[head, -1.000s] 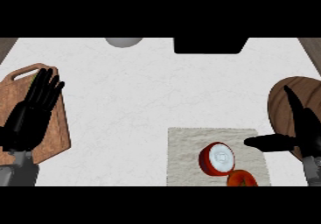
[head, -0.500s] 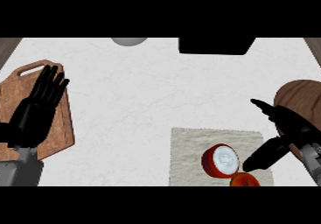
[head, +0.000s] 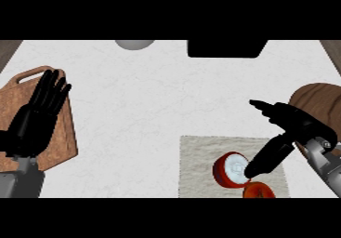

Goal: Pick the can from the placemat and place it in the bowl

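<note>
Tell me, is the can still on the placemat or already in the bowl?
On the placemat: the red can rests there, right hand above it.

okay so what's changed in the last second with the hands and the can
The right hand has swung from pointing sideways near the wooden bowl to reaching down, fingers now at the red can on the placemat. It has not closed round the can. The can, the placemat and the open left hand over the cutting board look unchanged.
</note>
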